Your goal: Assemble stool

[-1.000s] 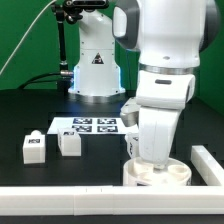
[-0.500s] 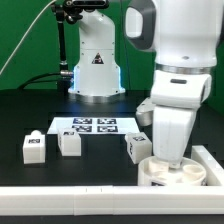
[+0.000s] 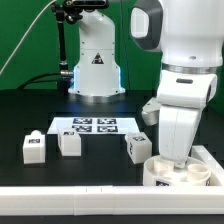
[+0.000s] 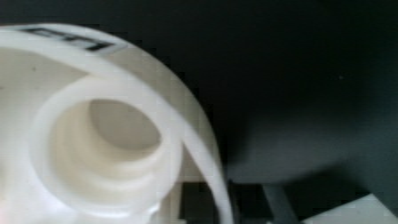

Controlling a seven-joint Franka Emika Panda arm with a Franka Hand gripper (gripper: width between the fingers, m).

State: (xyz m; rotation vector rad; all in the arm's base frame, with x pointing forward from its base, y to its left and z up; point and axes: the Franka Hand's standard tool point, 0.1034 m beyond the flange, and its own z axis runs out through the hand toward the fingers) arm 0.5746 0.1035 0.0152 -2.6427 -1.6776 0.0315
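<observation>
The stool's round white seat (image 3: 183,174) lies at the exterior view's front right, hollow side up, against the white border rail. My gripper (image 3: 173,163) reaches straight down into it. The wrist view's left half is filled by the seat (image 4: 89,130): its tagged rim, a round socket and a thin wall that runs between my dark fingers. My gripper (image 4: 217,205) is shut on that thin wall. Three tagged white legs stand apart on the black table: one (image 3: 33,148) at the left, one (image 3: 68,141) beside it, one (image 3: 140,146) just left of the seat.
The marker board (image 3: 92,126) lies flat at mid-table behind the legs. The long white border rail (image 3: 70,206) runs along the front edge and turns up the right side (image 3: 209,157). A white robot base (image 3: 95,68) stands at the back.
The arm has moved toward the exterior view's right, and the seat has slid with it, from beside the third leg to the rail corner. The legs have not moved.
</observation>
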